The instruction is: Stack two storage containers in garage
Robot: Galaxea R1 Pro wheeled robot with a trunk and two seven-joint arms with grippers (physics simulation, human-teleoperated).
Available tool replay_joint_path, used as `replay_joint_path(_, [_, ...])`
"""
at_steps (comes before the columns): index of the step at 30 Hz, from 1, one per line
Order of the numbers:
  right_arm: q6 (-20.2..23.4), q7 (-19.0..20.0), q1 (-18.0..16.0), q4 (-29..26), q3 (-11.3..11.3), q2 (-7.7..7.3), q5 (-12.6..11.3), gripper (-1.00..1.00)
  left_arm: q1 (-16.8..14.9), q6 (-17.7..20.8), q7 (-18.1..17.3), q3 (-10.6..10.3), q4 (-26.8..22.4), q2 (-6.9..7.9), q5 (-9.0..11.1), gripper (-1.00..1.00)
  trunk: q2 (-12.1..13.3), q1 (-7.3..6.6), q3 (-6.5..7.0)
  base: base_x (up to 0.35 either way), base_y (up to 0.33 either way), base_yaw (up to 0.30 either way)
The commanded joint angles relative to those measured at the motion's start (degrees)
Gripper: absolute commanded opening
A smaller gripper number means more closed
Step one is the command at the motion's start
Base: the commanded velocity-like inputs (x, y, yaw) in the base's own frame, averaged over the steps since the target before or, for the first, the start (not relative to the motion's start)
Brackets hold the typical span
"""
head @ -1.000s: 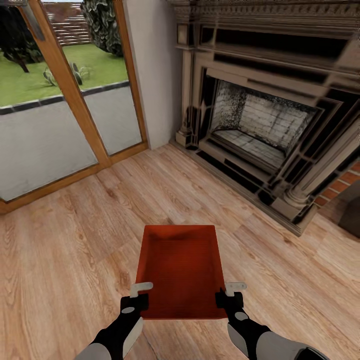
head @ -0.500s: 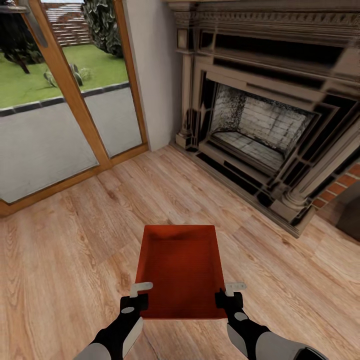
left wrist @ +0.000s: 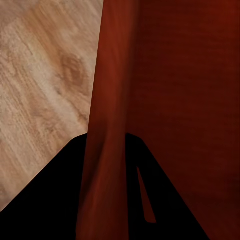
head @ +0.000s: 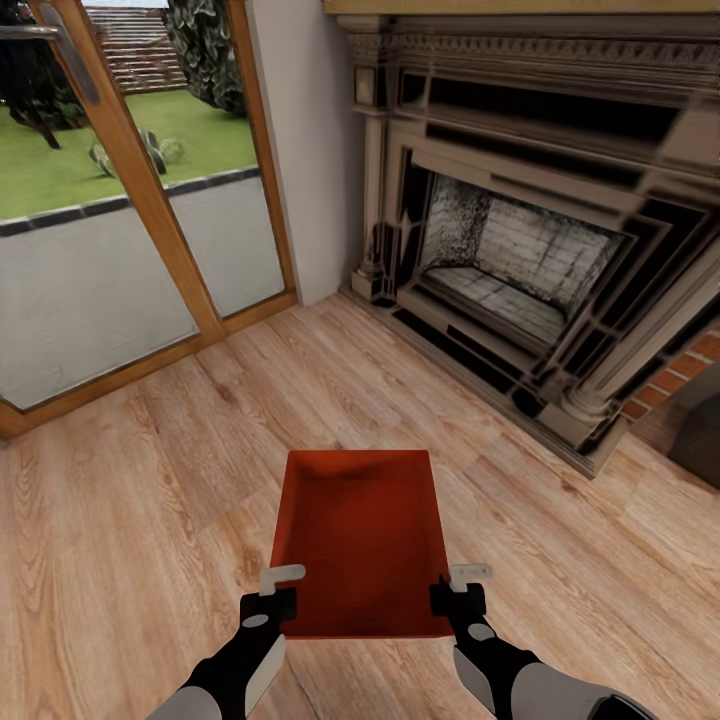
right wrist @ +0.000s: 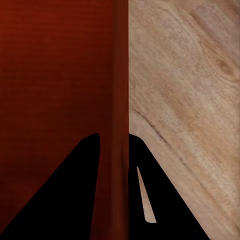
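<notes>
The left hand [head: 283, 590] pinches the near left wall of the storage container [head: 362, 540], and the right hand [head: 457, 588] pinches the near right wall; in each wrist view the thin red wall runs straight between the two dark fingers [left wrist: 55, 200], closed tight on it. The orange-red box is carried level in front of the trunk, above the light wood-plank floor [head: 150, 500], in the living room.

Over the last second the box and both hands keep their place in the head view, while the fireplace [head: 530, 250] and the glass door [head: 120, 200] slide slightly across the picture (the camera moving with the robot, not the room). I judge the robot is turning or rolling with its load, at the start of the carry to the garage, so the stacking is far off.

The fireplace hearth lies ahead to the right, the wood-framed door ahead to the left; both need a wide berth.
</notes>
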Motion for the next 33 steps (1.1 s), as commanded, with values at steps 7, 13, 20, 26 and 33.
replay_joint_path(7, [-0.4, 0.0, 0.0, 0.2, 1.1, -0.05, -1.7, -1.00, 0.0, 0.0, 0.3, -0.4, -0.3, -0.03, 0.1, -1.00, 2.8, -1.55, 1.23, 0.000, 0.000, 0.000])
replay_joint_path(13, [-0.4, 0.0, 0.0, 0.2, 1.1, -0.06, -1.6, -1.00, 0.0, 0.0, 0.4, -0.4, -0.3, -0.03, 0.1, -1.00, 5.2, -2.87, 2.30, 0.000, 0.000, 0.000])
replay_joint_path(20, [-0.5, 0.0, 0.0, 0.2, 1.1, -0.06, -1.7, -1.00, 0.0, 0.0, 0.4, -0.4, -0.3, -0.03, 0.1, -1.00, 8.0, -4.40, 3.56, 0.000, 0.000, 0.000])
replay_joint_path(26, [-0.5, 0.0, 0.0, 0.2, 1.1, -0.06, -1.6, -1.00, 0.0, 0.0, 0.4, -0.4, -0.3, -0.03, 0.1, -1.00, 10.4, -5.72, 4.64, 0.000, 0.000, 0.000])
replay_joint_path(33, [-0.5, 0.0, 0.0, 0.2, 1.1, -0.06, -1.6, -1.00, 0.0, 0.0, 0.3, -0.4, -0.4, -0.03, 0.1, -1.00, 13.2, -7.26, 5.90, 0.000, 0.000, 0.000])
